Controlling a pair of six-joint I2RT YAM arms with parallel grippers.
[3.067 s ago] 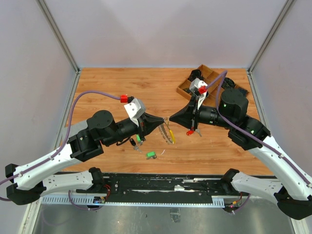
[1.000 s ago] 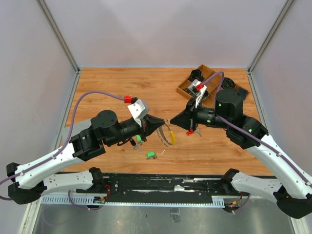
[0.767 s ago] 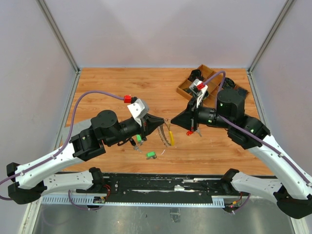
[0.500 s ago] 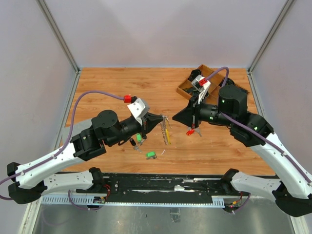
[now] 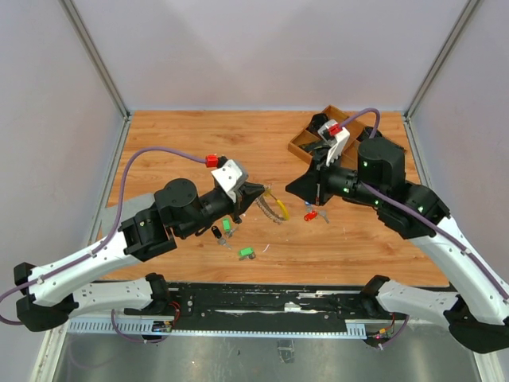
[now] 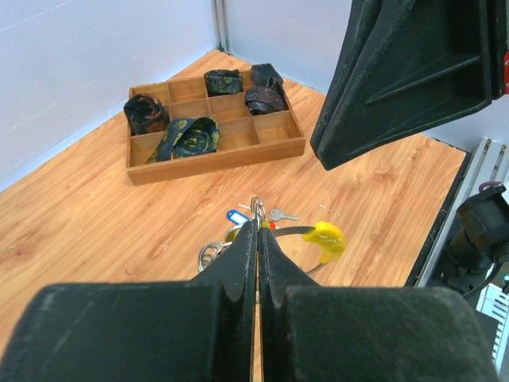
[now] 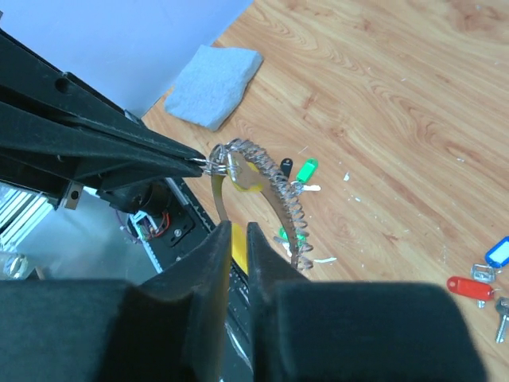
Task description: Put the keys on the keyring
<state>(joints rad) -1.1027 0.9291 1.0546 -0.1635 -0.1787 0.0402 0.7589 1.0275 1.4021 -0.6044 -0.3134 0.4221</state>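
My left gripper (image 5: 260, 191) is shut on a small loop at the top of the keyring (image 5: 276, 208) and holds it above the table. In the left wrist view (image 6: 257, 225) the ring's yellow curved piece (image 6: 324, 239) hangs free. The right wrist view shows its silvery coil (image 7: 286, 191). My right gripper (image 5: 289, 185) is just right of the ring, apart from it. Its jaws (image 7: 238, 228) stand a narrow slit apart with nothing between them. A red-tagged key (image 5: 310, 215) and a blue-tagged key (image 7: 499, 251) lie on the table. Two green tags (image 5: 227, 225) (image 5: 246, 253) lie under the left arm.
A wooden compartment tray (image 5: 301, 146) with dark items stands at the back right and also shows in the left wrist view (image 6: 215, 163). A black tag (image 5: 216, 231) lies by the green ones. A pale cloth (image 7: 215, 83) lies on the table. A metal rail (image 5: 278, 298) runs along the near edge.
My right gripper has drawn back slightly to the right, away from the keyring. My left gripper has shifted slightly toward the back with the ring, which has swung round.
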